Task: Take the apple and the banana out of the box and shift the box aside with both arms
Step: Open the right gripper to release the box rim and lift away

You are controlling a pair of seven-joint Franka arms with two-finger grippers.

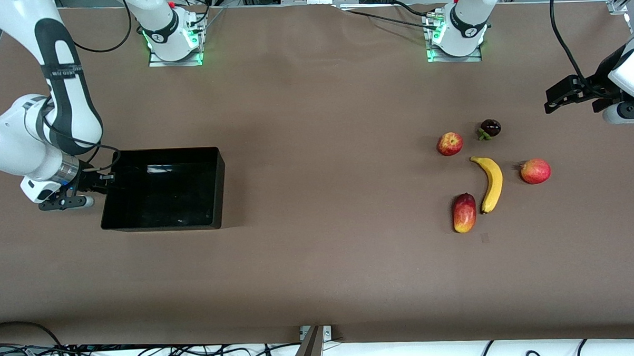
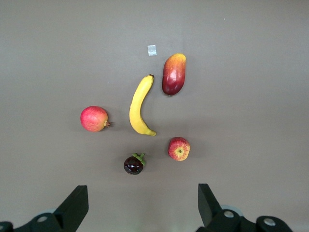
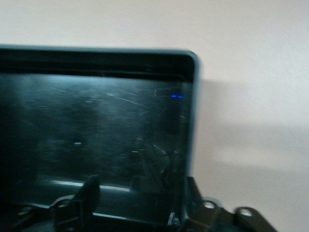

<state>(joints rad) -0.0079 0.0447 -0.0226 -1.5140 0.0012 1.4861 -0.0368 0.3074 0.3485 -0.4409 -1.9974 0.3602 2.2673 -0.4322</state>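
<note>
From the front, the glossy black rectangular plastic box (image 1: 162,188) sat on the brown table (image 1: 320,262) toward the right arm's end. The right end effector (image 1: 96,181) was at the box's end wall, one finger inside and one outside, opening around that wall. Toward the left arm's end lay the long curved yellow banana (image 1: 490,183), with the small round red apple (image 1: 450,144) farther from the camera, the oblong red-yellow mango (image 1: 464,213) just beside the banana's nearer tip, a pinker round fruit (image 1: 535,171) and a small dark purple fruit (image 1: 490,128) close by. The left end effector (image 1: 557,97) hung above the table, clear of the fruits.

In the left wrist view, its fingers (image 2: 72,208) stood wide apart, holding nothing, over the banana (image 2: 140,105) and apple (image 2: 179,148).

In the right wrist view, the fingers (image 3: 89,191) straddled the box's wall (image 3: 96,188).
</note>
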